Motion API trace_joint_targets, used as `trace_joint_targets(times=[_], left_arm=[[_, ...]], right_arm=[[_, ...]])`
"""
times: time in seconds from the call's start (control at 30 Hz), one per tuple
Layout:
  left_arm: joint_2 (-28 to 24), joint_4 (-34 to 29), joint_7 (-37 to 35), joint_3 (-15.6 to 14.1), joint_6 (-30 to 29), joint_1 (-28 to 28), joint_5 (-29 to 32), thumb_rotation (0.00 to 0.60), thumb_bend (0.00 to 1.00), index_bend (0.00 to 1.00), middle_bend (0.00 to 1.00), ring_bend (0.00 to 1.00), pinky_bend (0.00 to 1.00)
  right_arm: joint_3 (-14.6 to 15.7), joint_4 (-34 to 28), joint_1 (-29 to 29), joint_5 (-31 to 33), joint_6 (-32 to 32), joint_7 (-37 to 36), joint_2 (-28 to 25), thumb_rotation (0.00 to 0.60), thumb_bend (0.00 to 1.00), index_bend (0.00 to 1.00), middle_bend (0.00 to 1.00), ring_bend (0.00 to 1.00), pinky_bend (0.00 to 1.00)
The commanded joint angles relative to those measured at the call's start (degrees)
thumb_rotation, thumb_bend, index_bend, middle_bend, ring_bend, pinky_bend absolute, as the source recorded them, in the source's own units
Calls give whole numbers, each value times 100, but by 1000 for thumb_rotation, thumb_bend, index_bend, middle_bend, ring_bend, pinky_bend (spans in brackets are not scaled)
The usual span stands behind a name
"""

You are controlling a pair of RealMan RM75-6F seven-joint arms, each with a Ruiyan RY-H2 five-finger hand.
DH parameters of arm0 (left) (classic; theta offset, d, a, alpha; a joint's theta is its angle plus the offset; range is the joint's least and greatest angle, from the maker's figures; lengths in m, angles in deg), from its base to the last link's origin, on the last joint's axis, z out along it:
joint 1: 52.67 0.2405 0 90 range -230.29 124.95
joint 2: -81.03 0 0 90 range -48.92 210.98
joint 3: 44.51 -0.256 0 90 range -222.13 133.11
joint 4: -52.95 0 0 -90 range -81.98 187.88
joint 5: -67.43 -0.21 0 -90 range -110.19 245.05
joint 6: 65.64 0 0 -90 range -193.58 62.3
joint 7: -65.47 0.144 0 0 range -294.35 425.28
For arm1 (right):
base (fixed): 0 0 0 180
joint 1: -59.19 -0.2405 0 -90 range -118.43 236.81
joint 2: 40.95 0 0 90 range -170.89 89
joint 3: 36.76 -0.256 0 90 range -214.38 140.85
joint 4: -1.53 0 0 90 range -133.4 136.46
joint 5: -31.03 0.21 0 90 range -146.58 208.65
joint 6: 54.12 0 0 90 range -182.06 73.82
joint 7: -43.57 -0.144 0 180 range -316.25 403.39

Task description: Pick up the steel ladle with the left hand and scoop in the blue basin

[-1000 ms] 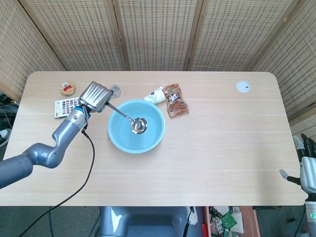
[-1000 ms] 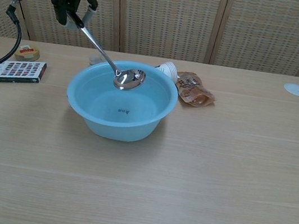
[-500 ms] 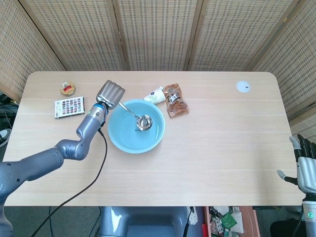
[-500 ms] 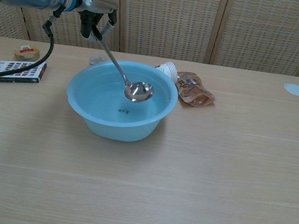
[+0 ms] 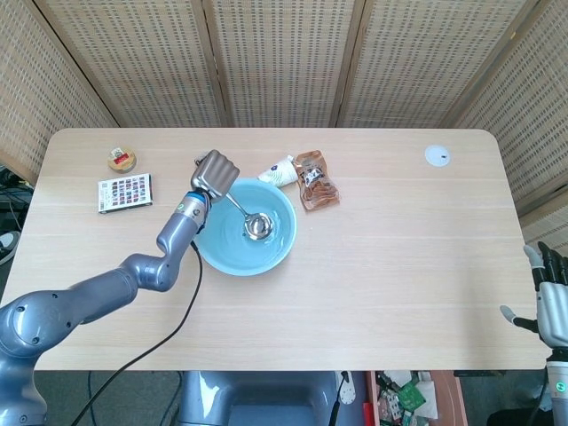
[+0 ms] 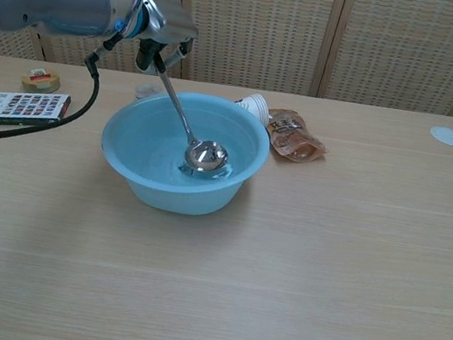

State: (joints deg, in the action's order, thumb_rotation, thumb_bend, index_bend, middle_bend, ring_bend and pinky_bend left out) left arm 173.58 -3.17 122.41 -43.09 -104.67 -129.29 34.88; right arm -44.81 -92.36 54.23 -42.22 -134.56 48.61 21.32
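One robot hand, the left robot hand (image 6: 165, 24), grips the handle of the steel ladle (image 6: 189, 132) at the upper left of the frame. Its shiny bowl sits low inside the blue basin (image 6: 129, 133) on the counter (image 6: 324, 263). At the lower right edge of the head view, the right robot hand (image 5: 552, 302) is open and holds nothing.

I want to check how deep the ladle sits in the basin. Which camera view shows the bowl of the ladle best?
The chest view. From the side, the steel ladle shows its bowl low inside the blue basin, with the handle rising to the left hand. The head view looks straight down, so it shows the bowl's place, not its depth.
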Motion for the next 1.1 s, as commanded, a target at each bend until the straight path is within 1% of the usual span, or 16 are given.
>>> trace_joint_targets(times=[0.03, 0.67, 0.77, 0.93, 1.1], left_arm=[[77, 15, 109, -36, -42, -50, 12, 600, 476, 1000, 1000, 981, 1000], [180, -154, 607, -121, -233, -164, 135, 600, 476, 1000, 1000, 981, 1000], [183, -194, 557, -54, -240, -160, 186, 600, 476, 1000, 1000, 981, 1000], [30, -363, 326, 81, -237, -118, 179, 600, 476, 1000, 1000, 981, 1000], [-313, -743, -63, 261, -219, -32, 165, 600, 477, 1000, 1000, 981, 1000]], right_arm=[[-4, -1, 4, 0, -2, -32, -14, 600, 0, 0, 0, 0, 0], [-9, 6, 26, -11, -12, -167, -68, 600, 0, 0, 0, 0, 0], [-10, 8, 26, -11, -11, -176, -71, 600, 0, 0, 0, 0, 0], [-8, 21, 24, -2, 2, -184, -71, 600, 0, 0, 0, 0, 0], [2, 20, 15, 0, 17, -145, -55, 600, 0, 0, 0, 0, 0]])
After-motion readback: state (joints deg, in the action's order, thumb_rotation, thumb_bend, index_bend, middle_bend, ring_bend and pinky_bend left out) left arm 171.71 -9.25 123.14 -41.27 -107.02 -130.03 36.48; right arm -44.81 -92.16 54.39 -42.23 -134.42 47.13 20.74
